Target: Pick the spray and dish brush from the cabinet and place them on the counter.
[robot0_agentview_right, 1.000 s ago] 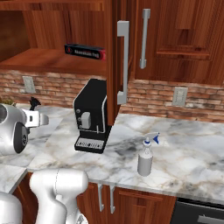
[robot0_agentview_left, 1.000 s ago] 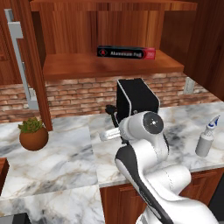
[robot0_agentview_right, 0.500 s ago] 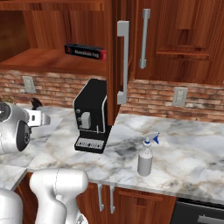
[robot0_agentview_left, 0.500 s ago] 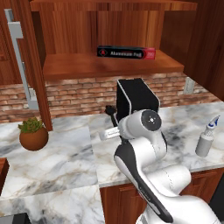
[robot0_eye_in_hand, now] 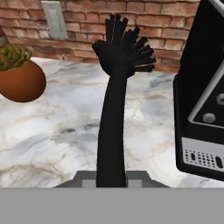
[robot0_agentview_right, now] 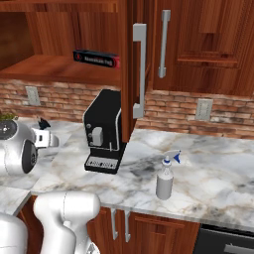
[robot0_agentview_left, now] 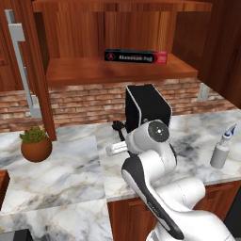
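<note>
Little had shifted since the earlier frames, as far as I could see: the arm's elbow sat slightly further left in the left base view, and everything on the counter [robot0_agentview_left: 70, 174] kept its place. My gripper [robot0_eye_in_hand: 111, 179] was clamped on the dish brush [robot0_eye_in_hand: 114, 105], whose black handle rose from the bottom centre of the hand view to a bristled head near the top. I think the small dark tip at centre left of the left base view was that same brush [robot0_agentview_left: 116, 125], though it was tiny there. Right of frame, the spray [robot0_agentview_right: 165, 177] stood upright on the marble, well apart from the coffee machine [robot0_agentview_right: 103, 130]. Upper centre, the cabinet [robot0_agentview_left: 117, 70] stood open with a black-and-red box [robot0_agentview_left: 135, 57] on its shelf.
</note>
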Controlling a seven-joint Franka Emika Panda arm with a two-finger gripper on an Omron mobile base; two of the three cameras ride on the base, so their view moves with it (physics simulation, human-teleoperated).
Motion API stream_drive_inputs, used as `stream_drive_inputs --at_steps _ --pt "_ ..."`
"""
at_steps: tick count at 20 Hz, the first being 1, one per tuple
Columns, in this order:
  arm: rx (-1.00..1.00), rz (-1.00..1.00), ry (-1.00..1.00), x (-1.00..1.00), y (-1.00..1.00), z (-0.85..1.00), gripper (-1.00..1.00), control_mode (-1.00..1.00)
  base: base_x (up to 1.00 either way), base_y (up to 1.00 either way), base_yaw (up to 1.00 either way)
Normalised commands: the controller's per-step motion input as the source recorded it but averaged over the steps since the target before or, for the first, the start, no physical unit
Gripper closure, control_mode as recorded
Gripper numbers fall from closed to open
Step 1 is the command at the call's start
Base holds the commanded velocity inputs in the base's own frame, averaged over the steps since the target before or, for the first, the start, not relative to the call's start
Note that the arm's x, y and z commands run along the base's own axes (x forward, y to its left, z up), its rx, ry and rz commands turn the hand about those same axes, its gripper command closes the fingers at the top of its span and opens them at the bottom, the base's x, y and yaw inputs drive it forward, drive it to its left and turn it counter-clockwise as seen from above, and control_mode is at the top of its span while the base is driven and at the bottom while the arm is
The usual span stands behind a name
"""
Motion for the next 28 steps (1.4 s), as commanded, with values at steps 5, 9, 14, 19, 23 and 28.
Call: stream_drive_inputs --at_steps 5,9,14,19,23,28 --pt "0.0 0.0 0.0 0.08 0.02 -0.41 1.0 -1.0 0.0 0.0 0.0" --pt "0.0 0.0 0.0 0.07 0.02 -0.35 1.0 -1.0 0.0 0.0 0.0" --pt "0.0 0.0 0.05 0.12 0.03 -0.2 1.0 -1.0 0.0 0.0 0.0" --pt "0.0 0.0 0.1 0.15 0.02 -0.23 1.0 -1.0 0.0 0.0 0.0" --pt "0.0 0.0 0.12 0.21 0.08 -0.34 1.0 -1.0 0.0 0.0 0.0" --pt "0.0 0.0 0.12 0.21 0.14 -0.37 1.0 -1.0 0.0 0.0 0.0"
